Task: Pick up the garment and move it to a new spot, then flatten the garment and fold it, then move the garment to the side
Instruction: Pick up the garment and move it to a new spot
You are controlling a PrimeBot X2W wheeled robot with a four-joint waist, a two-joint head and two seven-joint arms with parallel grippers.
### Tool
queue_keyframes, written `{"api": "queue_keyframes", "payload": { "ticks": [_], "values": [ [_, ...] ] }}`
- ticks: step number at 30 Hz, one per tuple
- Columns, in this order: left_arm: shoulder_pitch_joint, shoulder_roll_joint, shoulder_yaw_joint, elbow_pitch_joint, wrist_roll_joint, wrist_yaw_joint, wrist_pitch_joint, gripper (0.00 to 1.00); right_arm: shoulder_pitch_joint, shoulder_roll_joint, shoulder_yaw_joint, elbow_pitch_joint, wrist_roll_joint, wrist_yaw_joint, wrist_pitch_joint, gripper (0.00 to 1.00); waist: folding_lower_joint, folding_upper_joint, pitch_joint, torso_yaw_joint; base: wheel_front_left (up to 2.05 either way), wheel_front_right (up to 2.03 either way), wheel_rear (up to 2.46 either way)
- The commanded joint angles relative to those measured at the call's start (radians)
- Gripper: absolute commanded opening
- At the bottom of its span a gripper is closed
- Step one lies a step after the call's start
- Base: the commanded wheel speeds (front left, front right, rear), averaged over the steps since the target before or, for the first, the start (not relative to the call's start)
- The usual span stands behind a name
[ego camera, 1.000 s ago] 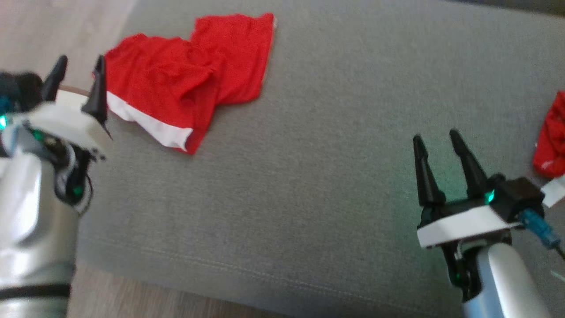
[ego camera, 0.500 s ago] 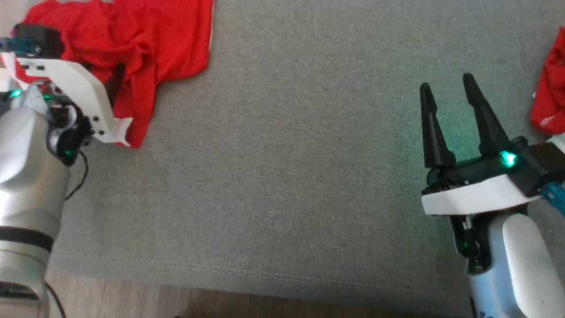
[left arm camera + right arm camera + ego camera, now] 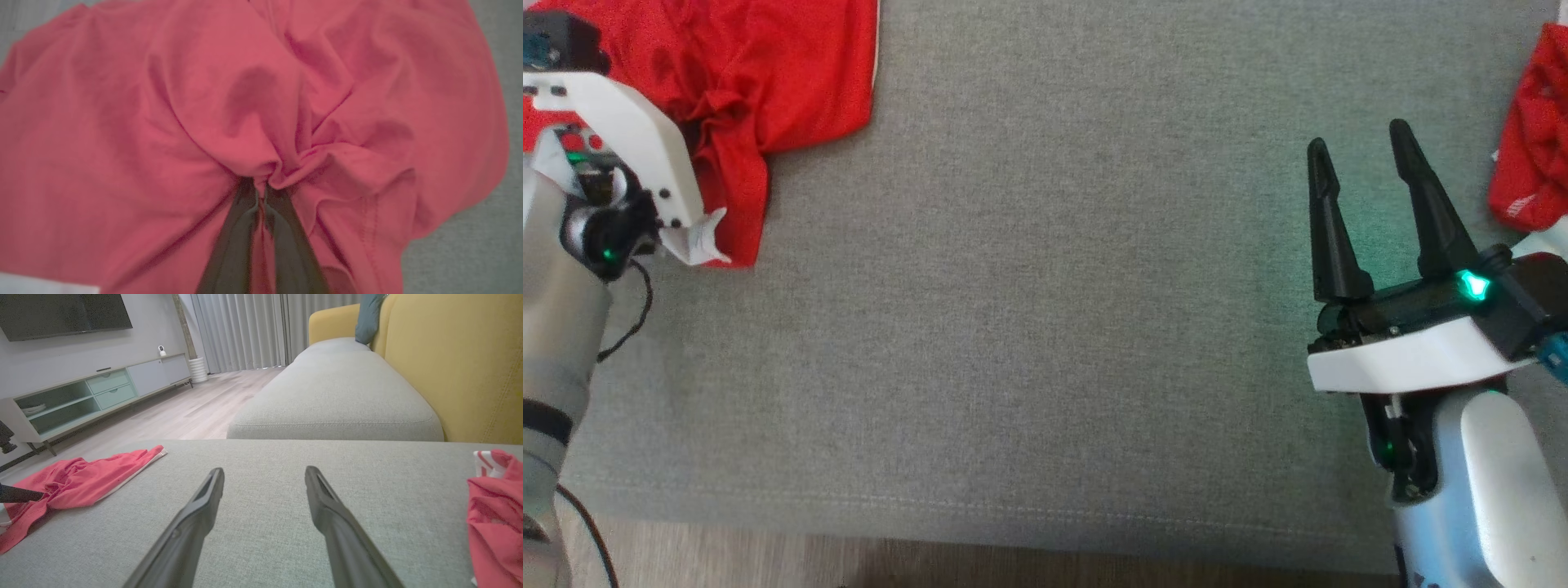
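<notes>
Matt red cloth garment (image 3: 163, 102) on grey cushion (image 3: 1045, 327) (coarse weave).

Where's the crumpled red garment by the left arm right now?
The crumpled red garment lies at the head view's upper left, near the left edge of the grey fabric cushion, with the left gripper shut on a fold.

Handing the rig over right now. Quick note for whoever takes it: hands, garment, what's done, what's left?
Left hand: shut on a pinched fold of the red garment.
Right hand: open, holding nothing, above the grey cushion.
Garment: crumpled at the cushion's left end, apparently not yet lifted. A second red garment lies at the right edge, untouched.
Done: the grasp.
Left: lift it and move it to a new spot, flatten, fold, move it aside.
</notes>
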Motion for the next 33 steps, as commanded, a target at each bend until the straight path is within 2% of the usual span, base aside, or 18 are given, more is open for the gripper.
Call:
{"api": "queue_keyframes", "payload": {
  "ticks": [1,6,19,24,33],
  "values": [
    [0.018,0.037,0.001,-0.009,-0.013,0.0,-0.013,0.0,-0.006,-0.002,0.03,-0.034,-0.007,-0.001,-0.002,1.0,-0.0001,0.0,-0.015,-0.003,0.0,0.0,0.0],
    [0.012,0.028,-0.018,-0.012,-0.032,0.0,-0.155,0.0,0.001,-0.002,0.032,-0.01,0.007,-0.001,-0.017,1.0,-0.0001,0.0,-0.069,-0.008,0.0,0.0,0.0],
    [0.051,-0.116,-0.002,-0.097,-0.121,0.006,-0.41,0.0,0.047,-0.002,0.04,0.071,0.066,-0.001,-0.059,1.0,-0.0001,0.0,-0.252,-0.029,0.0,0.0,0.0],
    [0.092,-0.193,-0.005,-0.164,-0.13,0.049,-0.461,0.0,0.064,-0.002,0.036,0.086,0.077,-0.001,-0.07,1.0,-0.0001,0.0,-0.306,-0.044,0.0,0.0,0.0],
    [0.178,-0.337,-0.033,-0.33,-0.129,0.186,-0.52,0.0,0.068,-0.002,-0.022,0.078,0.07,-0.001,-0.067,1.0,-0.0001,0.0,-0.356,-0.072,0.0,0.0,0.0]
  ]
}}
